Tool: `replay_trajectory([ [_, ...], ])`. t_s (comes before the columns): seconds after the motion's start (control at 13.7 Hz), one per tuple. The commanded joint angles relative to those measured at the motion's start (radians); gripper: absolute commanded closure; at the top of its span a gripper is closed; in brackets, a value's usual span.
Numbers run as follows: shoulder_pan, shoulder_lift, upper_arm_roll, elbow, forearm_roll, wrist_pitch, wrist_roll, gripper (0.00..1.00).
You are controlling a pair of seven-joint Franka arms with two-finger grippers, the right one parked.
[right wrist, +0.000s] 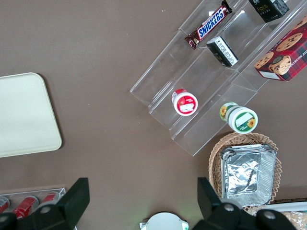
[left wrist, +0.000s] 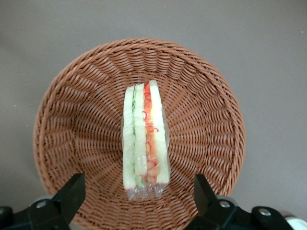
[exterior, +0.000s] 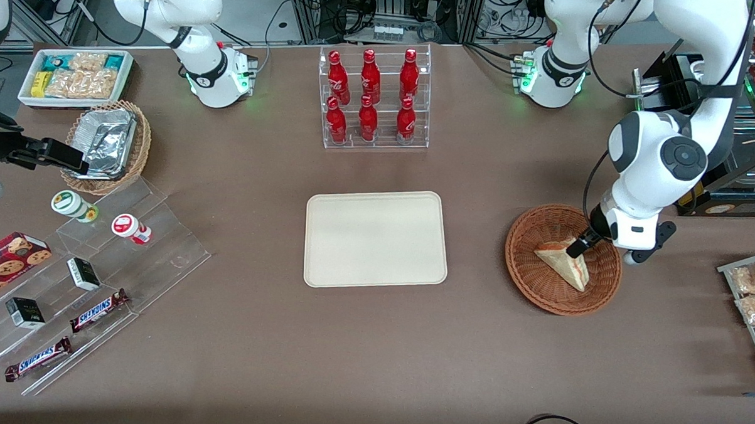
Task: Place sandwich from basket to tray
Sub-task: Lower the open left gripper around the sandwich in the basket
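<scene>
The gripper is held well above the basket, its two fingers spread wide apart with nothing between them. In the wrist view the sandwich is seen lying in the middle of the basket floor, cut edge up, with one end of the wrapped wedge reaching into the gap between the fingers and the rest stretching away from them. Its long axis is thus set across the line that joins the two fingertips, so that the bread faces are turned toward the finger pads; a closing stroke would probably meet the wedge across its narrow thickness. Free space is left on either side between each pad and the bread, and no contact is visible.

In the front view the gripper is seen above the sandwich and the rim of the basket. A further descent to the wedge is judged to be needed before the fingers are closed.

Farther off, toward the parked arm's end of the table, the tray lies bare, well apart from the basket.
</scene>
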Motion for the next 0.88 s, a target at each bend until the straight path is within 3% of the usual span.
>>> replay_trajectory([
  [0.0,-0.017,0.034,0.002,-0.012,0.0,0.067,-0.043,0.0],
  [0.66,-0.022,0.094,0.003,-0.028,0.0,0.112,-0.045,0.0],
  [0.8,-0.022,0.108,0.003,-0.026,0.0,0.115,-0.043,0.05],
])
